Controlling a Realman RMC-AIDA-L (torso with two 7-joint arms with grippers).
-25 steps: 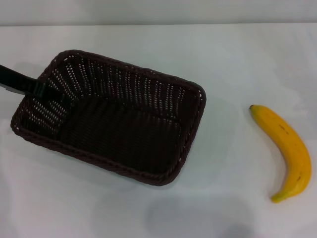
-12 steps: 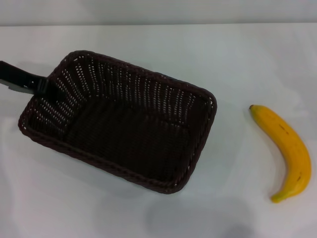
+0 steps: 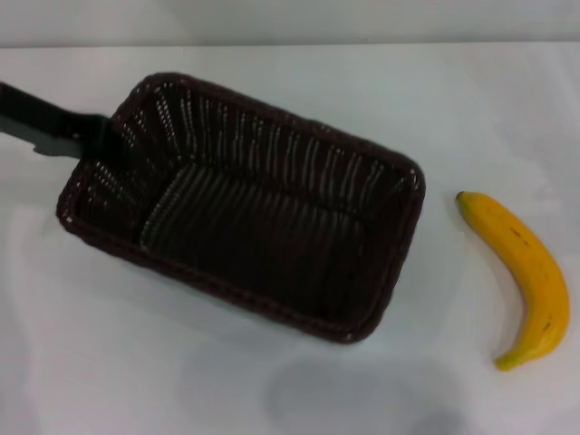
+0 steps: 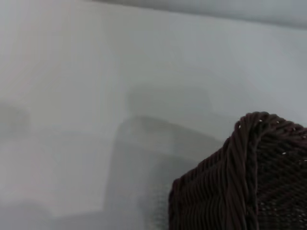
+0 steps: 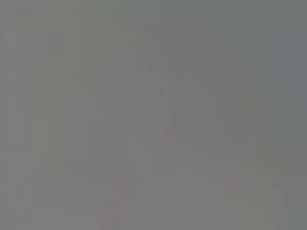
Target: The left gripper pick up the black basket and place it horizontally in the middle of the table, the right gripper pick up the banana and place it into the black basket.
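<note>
The black basket (image 3: 263,217) was a very dark brown-black open weave with a braided rim (light showed through the gaps). The banana (image 3: 526,276) was yellow with a greenish tip and small brown specks. The desk (image 3: 136,372) was plain white, the left tool (image 3: 95,136) black.

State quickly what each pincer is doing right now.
Left pincer: shut on the middle of the left short rim of the black basket.
Right pincer: not in view.

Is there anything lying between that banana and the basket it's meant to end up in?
Nothing visible. Only bare table separates the banana from the basket, which the left gripper holds at the middle of its left short side. The right gripper is out of view.
</note>
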